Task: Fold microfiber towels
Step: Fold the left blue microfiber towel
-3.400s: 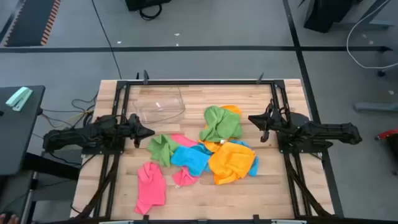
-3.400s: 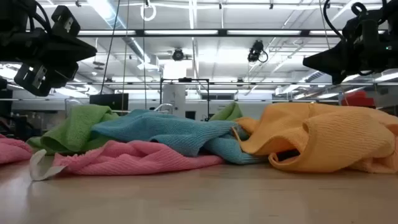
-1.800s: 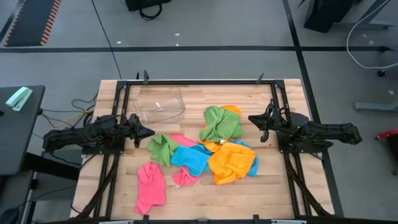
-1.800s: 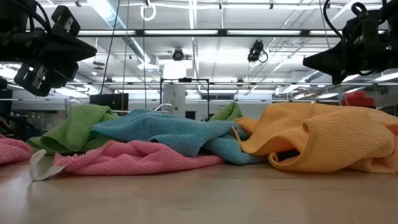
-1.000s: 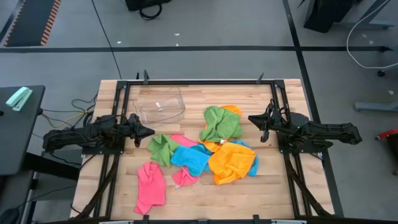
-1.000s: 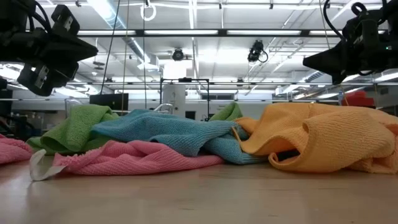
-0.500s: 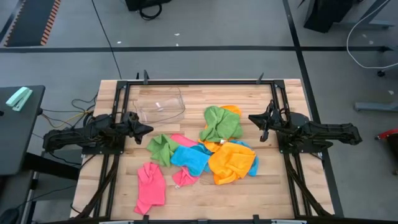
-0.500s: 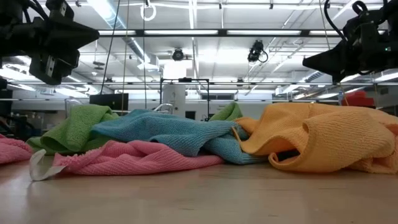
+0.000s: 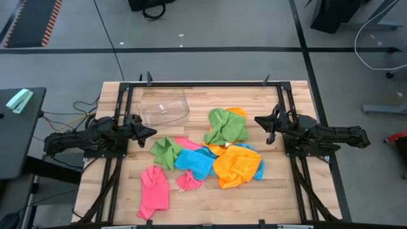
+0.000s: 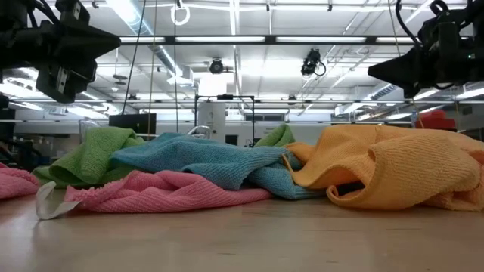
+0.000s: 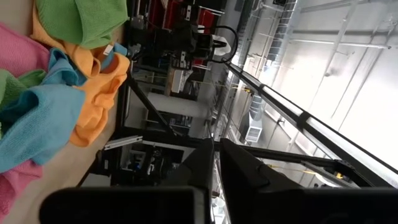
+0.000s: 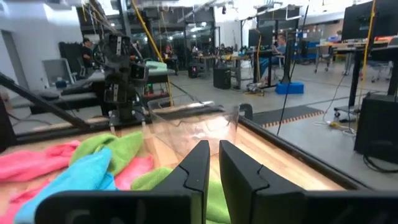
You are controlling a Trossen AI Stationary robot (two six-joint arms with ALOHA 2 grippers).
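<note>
You have a loose heap of microfiber towels on the wooden tabletop point(image 9: 254, 197), just right of the frame's centre in the high view. Count them by colour: two green ones, the larger green towel point(image 9: 226, 126) at the upper middle and a smaller green towel point(image 9: 166, 151) at the heap's left edge; one sky blue towel point(image 9: 196, 161) in the middle; one big orange towel point(image 9: 236, 165) to the lower right, with more orange showing under the larger green one, though you cannot tell whether that is a second cloth. Pink shows in three places: a pink towel point(image 9: 153, 189) lying apart at the lower left, a small pink bit beside the blue, and a strip between green and blue; how many cloths that makes is unclear.

A clear plastic tub point(image 9: 164, 107) stands in the upper left of the tabletop, apart from the heap and just beyond your left arm's tip.

Your left gripper point(image 9: 150, 133) hangs above the tabletop at the left, pointing towards the small green towel, its fingers point(image 11: 239, 165) drawn close together with only a thin slit between them, gripping nothing. Your right gripper point(image 9: 259, 121) hangs at the right, near the larger green towel, fingers point(image 12: 233, 168) likewise narrow and empty. Nothing lies between either gripper and the heap.
</note>
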